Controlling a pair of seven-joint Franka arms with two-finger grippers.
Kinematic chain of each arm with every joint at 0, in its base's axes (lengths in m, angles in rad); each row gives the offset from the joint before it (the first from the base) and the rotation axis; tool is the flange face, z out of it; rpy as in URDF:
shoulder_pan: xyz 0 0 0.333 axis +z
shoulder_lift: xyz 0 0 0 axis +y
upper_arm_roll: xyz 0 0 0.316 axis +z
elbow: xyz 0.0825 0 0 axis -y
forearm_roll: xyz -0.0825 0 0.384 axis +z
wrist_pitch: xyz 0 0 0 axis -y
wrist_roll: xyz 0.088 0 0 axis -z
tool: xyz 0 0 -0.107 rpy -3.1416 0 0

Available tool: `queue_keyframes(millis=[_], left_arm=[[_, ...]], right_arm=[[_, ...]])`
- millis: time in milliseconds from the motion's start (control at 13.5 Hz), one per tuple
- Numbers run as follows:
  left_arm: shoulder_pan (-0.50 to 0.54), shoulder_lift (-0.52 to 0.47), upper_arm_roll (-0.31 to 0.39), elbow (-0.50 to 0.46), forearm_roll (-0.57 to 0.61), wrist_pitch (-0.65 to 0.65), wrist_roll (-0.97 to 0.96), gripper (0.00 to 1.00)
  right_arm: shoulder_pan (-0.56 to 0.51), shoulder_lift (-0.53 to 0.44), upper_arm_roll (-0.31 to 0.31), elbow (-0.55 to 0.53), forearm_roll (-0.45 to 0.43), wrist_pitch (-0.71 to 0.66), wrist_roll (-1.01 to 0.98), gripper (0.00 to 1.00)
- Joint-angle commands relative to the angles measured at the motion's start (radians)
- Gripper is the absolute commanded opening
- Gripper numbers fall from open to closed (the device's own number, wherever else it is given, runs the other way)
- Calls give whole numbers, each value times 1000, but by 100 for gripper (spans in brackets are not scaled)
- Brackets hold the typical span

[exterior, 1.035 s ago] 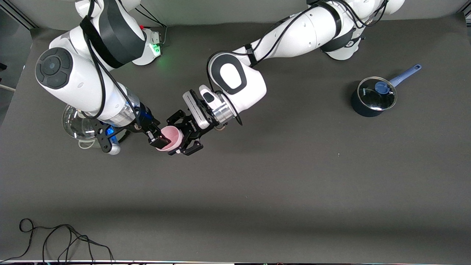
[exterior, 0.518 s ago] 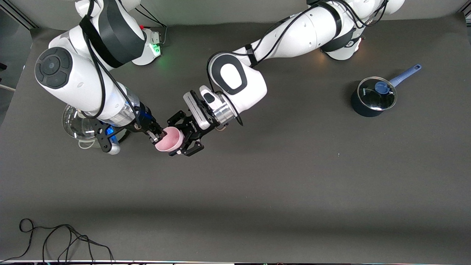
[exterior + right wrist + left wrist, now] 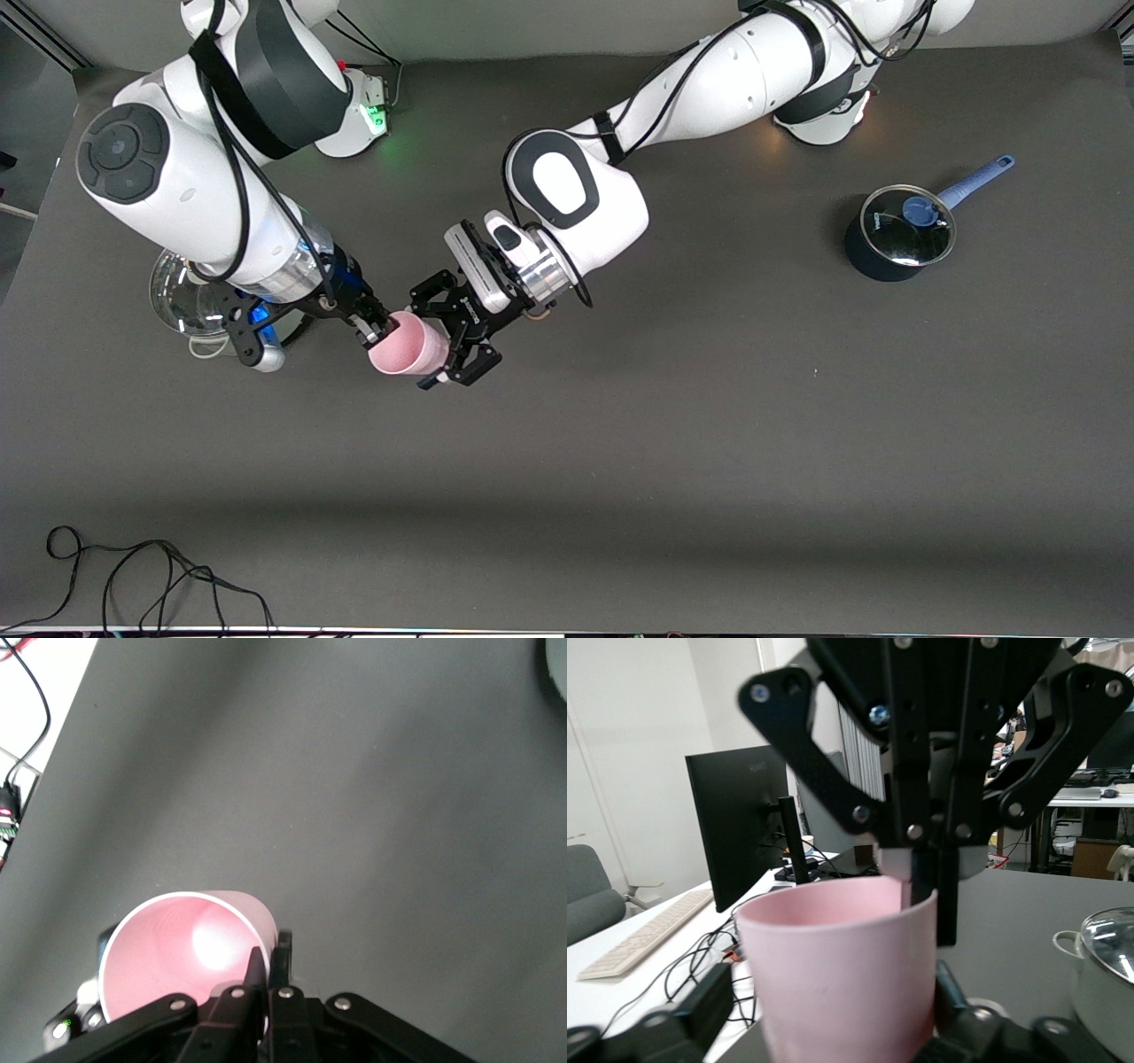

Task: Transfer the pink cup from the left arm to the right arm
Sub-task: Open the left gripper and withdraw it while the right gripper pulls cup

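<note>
The pink cup [image 3: 405, 351] hangs in the air above the table, between the two grippers, tipped with its mouth toward the right arm. My right gripper [image 3: 379, 332] is shut on the cup's rim, one finger inside the mouth and one outside [image 3: 266, 967]. The cup's pale inside [image 3: 173, 957] fills the corner of the right wrist view. My left gripper [image 3: 425, 346] is open, its fingers standing apart on either side of the cup's body [image 3: 842, 983]. In the left wrist view the right gripper [image 3: 921, 877] reaches down onto the rim.
A dark saucepan [image 3: 897, 232] with a glass lid and blue handle stands toward the left arm's end of the table. A glass-lidded pot [image 3: 182, 301] sits under the right arm, and also shows in the left wrist view [image 3: 1099, 983]. A black cable [image 3: 133, 576] lies along the table's nearest edge.
The right gripper has shut on the cup's rim. The left gripper's fingers have then spread off the cup's sides. The cup has tipped over a little.
</note>
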State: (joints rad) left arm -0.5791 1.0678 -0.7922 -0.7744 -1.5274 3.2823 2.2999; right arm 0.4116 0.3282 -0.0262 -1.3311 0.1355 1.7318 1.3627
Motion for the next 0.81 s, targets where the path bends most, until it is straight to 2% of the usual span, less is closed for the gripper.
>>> queue_keyframes(millis=[0,74,222,518,592,739], left_arm=[[28,-38,34,-22,36,8,-19,100],[68,-46,33,-66,61,-4,-17,100],[166,-112,31,-231,102,-56,-14,100],[411,-259,27,-553,249,-303,-14,100],[471,-297,31,-622,263,-390,-14,100],[585,-357,36,-742,367,-534,-14,100]], right_arm=[[-2,-3,-11,30,-63,-4,3,0],[-4,0,-14,42,-72,-1,3,0],[-26,5,-27,52,-111,2,-42,0],[-131,6,-32,66,-114,2,-227,0],[-175,6,-32,66,-114,2,-303,0],[-265,6,-34,66,-111,2,-480,0]])
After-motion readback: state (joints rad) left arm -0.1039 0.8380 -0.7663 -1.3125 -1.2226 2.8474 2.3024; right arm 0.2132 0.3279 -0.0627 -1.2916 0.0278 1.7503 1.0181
